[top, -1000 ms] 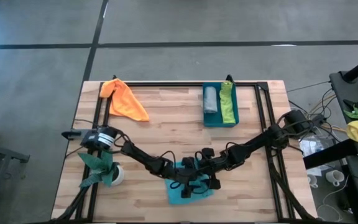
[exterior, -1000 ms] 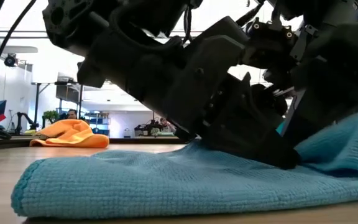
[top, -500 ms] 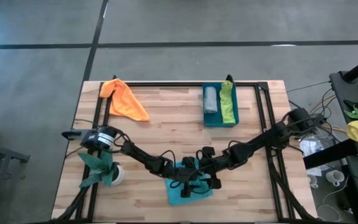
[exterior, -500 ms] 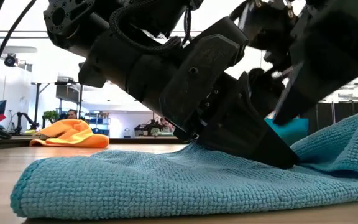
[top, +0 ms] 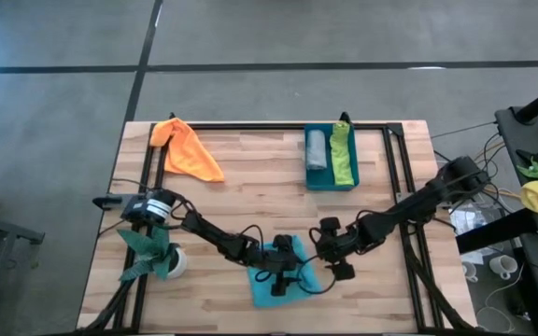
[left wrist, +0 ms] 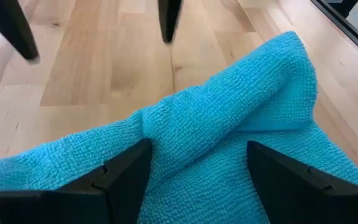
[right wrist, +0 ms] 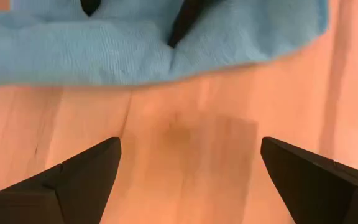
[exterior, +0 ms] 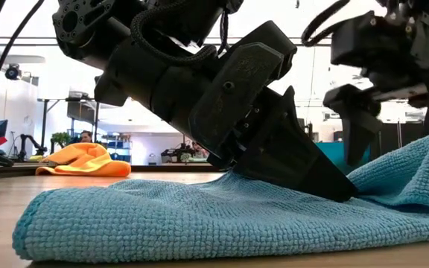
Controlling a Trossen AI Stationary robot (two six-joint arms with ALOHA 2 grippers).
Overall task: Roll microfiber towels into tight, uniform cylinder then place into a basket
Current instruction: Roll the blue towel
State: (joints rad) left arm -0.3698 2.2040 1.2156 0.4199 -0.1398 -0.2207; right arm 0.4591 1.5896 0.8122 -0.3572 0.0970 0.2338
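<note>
The wooden worktop (top: 250,177) carries the teal basket (top: 331,182) at its far edge, holding a rolled grey towel (top: 316,149) and a lime green towel (top: 344,156). The orange towel (top: 187,149) lies at the far left. The turquoise towel (top: 278,287) sits rumpled at the near edge, the left gripper (top: 285,277) resting on it with fingers part open. Just beside it, the right gripper (top: 336,250) hovers, fingers apart, empty.

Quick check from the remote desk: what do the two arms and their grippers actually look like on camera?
Both arms are dark, near-black, jointed links with black cables looped alongside. The left gripper has a bulky, blocky matte-black housing; its fingers are flat, wedge-shaped dark pads. The right gripper has the same pointed black fingers. No markings are legible.
</note>
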